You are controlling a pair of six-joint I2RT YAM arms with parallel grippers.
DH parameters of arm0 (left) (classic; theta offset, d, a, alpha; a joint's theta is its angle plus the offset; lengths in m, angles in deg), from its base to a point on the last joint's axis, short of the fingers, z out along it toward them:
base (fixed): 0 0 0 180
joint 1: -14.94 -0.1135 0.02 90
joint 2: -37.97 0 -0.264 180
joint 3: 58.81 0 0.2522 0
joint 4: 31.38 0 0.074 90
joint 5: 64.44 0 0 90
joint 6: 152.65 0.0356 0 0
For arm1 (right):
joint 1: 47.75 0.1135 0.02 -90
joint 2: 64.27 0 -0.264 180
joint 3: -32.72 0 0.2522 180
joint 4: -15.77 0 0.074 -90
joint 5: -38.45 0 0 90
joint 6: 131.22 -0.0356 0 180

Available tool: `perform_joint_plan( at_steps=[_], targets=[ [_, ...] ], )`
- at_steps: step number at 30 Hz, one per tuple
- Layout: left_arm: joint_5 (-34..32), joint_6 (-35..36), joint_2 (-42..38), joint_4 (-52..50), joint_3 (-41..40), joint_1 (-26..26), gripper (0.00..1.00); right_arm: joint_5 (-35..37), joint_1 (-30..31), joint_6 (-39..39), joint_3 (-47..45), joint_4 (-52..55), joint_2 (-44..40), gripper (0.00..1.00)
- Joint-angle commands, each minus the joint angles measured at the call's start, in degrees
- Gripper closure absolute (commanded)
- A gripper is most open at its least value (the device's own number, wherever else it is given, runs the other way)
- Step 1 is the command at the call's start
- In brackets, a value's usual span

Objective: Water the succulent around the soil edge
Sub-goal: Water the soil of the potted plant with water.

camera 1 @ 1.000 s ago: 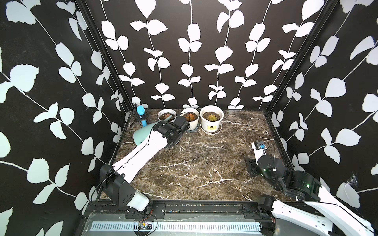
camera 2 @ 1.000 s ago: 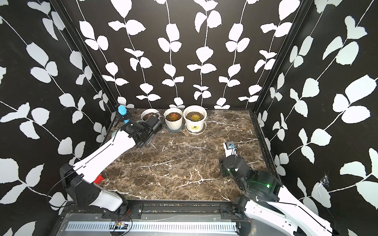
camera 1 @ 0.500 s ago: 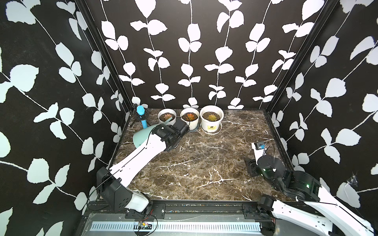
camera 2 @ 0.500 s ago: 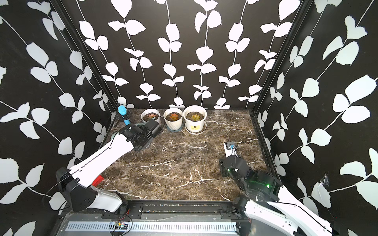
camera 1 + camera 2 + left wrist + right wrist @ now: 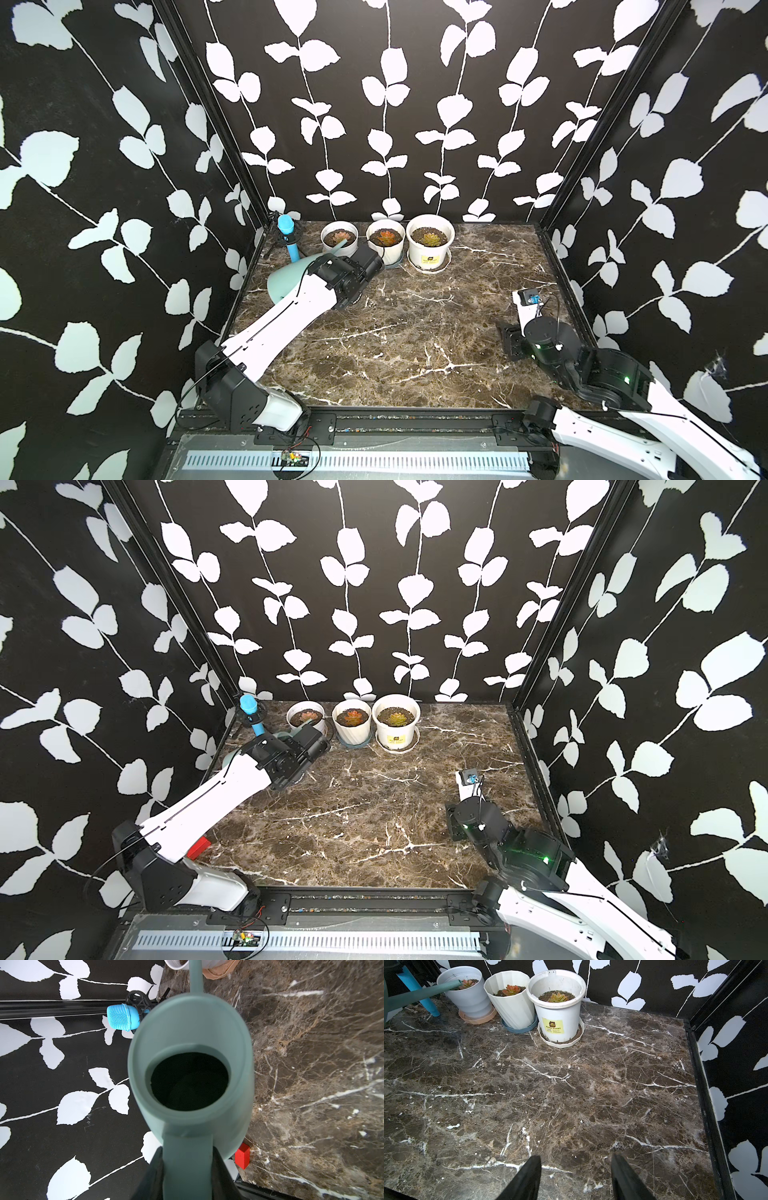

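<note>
The left pincer (image 5: 188,1167) pinches the handle of the watering can (image 5: 191,1043), whose spout crosses the rim of the leftmost pot (image 5: 471,1001), tip just beside the succulent (image 5: 467,984). A blue microphone (image 5: 286,226) stands near the spout. The right pincer (image 5: 576,1176) hangs spread and empty, well apart over the surface (image 5: 571,1095).

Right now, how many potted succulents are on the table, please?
3, in a row by the back wall: round pot under the watering can spout, ribbed pot in the middle, labelled pot beside it. None seems hidden.

Watering can (image 5: 187,1022): matt teal plastic. Worktop (image 5: 571,1095): glossy, veined brown marble look. Labelled pot (image 5: 558,1012): smooth, scuffed white plastic.
</note>
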Motion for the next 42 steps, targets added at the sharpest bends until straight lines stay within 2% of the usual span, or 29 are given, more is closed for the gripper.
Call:
perform_joint_plan(
  at_steps=[1,21,42],
  targets=[
    [-3.58,-1.3,-2.87,-2.02,-0.64,0.2,1.0,-0.13,-0.32,-0.63,-1.19,0.0,-0.39,0.44],
    [-4.68,-2.53,-4.84,-3.42,-4.5,0.2,1.0,-0.74,-0.32,-1.11,-0.59,0.13,-0.36,0.44],
    [-7.36,-2.8,-6.17,-4.37,-3.03,0.2,1.0,-1.26,-0.36,-1.25,-0.53,-0.17,-0.47,0.44]
  ],
)
